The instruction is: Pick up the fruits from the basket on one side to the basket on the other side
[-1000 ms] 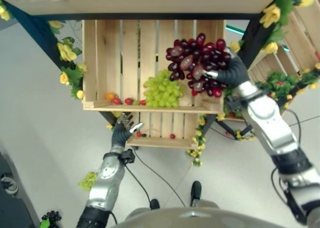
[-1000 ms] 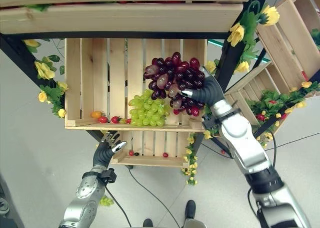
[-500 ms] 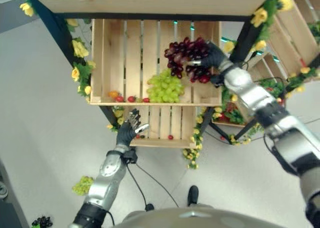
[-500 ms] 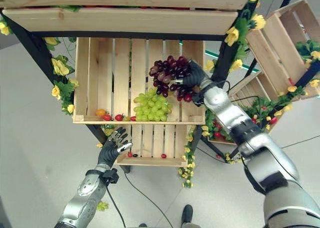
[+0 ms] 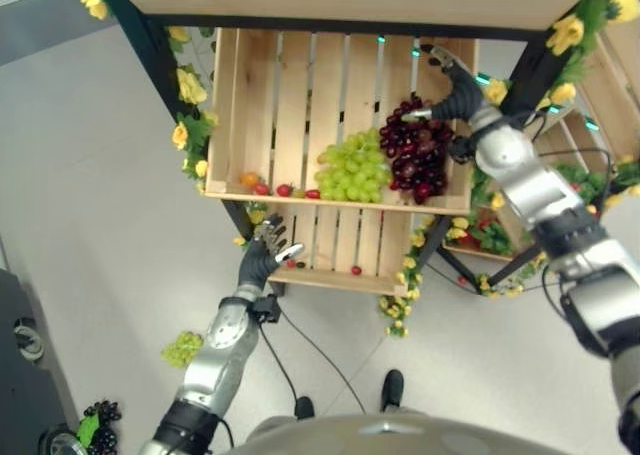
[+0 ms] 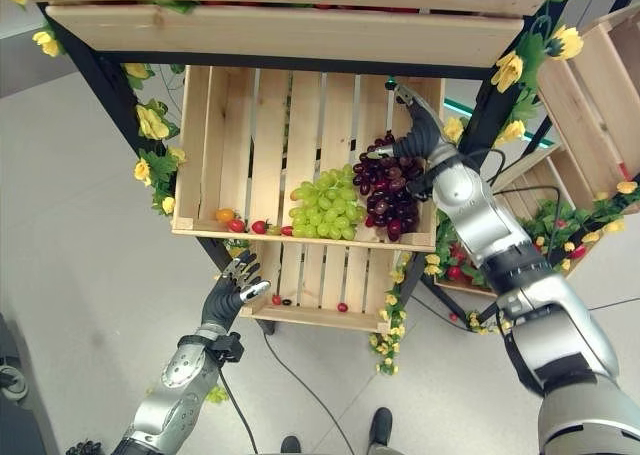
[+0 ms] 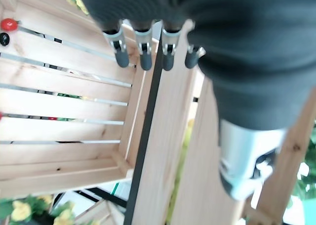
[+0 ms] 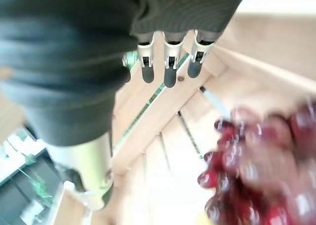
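Observation:
A bunch of dark red grapes lies in the right part of the upper wooden crate, beside a bunch of green grapes. My right hand hovers just above the red grapes with its fingers straight, open and holding nothing; the red grapes show below the fingers in the right wrist view. My left hand is open in front of the lower crate, fingers spread. Small red and orange tomatoes lie along the upper crate's front edge.
The crates sit on a dark metal rack decked with yellow flowers. More slanted crates stand at the right. A green grape bunch and a dark bunch lie on the floor at the lower left.
My right hand has let go of the red grapes, which now lie in the crate beside the green ones, and has lifted away open. The camera view has shifted.

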### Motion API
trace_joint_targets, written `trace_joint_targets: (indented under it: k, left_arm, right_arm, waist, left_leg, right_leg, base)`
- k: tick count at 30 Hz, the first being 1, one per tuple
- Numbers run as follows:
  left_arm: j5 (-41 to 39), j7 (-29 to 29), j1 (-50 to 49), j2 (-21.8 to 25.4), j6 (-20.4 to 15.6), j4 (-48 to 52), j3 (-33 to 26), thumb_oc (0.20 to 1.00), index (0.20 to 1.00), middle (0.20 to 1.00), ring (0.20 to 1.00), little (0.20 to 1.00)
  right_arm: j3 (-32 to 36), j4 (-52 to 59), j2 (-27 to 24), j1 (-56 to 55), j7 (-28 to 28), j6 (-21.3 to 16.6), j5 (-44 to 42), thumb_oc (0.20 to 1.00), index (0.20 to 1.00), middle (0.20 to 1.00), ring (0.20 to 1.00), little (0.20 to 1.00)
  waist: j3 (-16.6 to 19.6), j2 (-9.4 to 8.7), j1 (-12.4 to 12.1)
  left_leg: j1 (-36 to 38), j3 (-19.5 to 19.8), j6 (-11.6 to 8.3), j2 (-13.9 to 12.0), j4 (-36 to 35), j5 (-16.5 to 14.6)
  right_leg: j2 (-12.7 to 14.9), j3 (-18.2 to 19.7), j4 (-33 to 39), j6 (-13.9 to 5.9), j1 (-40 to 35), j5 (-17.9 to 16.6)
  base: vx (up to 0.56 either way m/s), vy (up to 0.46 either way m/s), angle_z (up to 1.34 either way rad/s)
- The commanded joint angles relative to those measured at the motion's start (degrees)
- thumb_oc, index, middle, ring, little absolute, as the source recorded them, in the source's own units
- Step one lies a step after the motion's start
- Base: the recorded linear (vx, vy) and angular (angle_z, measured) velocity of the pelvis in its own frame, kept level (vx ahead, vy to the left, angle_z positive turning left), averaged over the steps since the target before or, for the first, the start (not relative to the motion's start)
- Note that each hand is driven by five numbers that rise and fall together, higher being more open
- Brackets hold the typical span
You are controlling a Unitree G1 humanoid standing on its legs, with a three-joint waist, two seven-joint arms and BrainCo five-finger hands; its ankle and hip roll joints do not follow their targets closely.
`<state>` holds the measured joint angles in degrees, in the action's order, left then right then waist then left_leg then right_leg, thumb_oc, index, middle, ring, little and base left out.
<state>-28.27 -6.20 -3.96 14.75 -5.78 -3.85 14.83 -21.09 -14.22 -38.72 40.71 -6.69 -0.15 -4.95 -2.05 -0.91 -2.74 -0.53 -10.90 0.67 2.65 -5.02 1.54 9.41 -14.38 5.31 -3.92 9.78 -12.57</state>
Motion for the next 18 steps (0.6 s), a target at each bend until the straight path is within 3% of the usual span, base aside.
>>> trace_joint_targets:
  k: [1,10,18]
  left_arm:
    - [0.59,-0.13,2.94,0.91,-3.24,1.42,-0.10,1.000,1.000,1.000,1.000,1.000]
    - [2.37,-1.60,2.09,-0.13,-3.12,0.24,-2.84,1.000,1.000,1.000,1.000,1.000]
    - [3.94,-2.72,0.40,-0.47,-4.07,0.17,-4.83,1.000,1.000,1.000,1.000,1.000]
  right_arm:
    - [4.68,-0.12,-1.46,3.67,-0.73,-3.28,-3.88,1.000,1.000,1.000,1.000,1.000]
    - [14.66,22.52,6.12,-17.17,4.15,-8.37,-11.30,1.000,1.000,1.000,1.000,1.000]
    - [15.56,31.89,8.55,-30.19,8.96,-9.65,-11.34,1.000,1.000,1.000,1.000,1.000]
  waist:
    - [-0.56,-1.62,-1.82]
    - [-0.42,-0.90,-0.12]
    - [-0.43,-0.39,1.37]
  left_leg:
    - [-1.14,1.37,-2.08,1.52,0.02,-2.33]
    - [-1.09,1.24,-1.78,1.82,0.02,-2.58]
    - [-1.33,0.89,-1.89,1.71,0.02,-2.60]
  right_leg:
    - [4.05,-0.28,-0.79,-6.85,-5.13,5.99]
    - [4.35,-0.18,-1.13,-7.07,-5.06,6.30]
    - [4.34,0.04,-1.54,-7.11,-4.61,6.65]
  base:
    - [0.00,0.000,0.00]
    - [0.00,0.003,0.02]
    - [0.00,-0.005,-0.05]
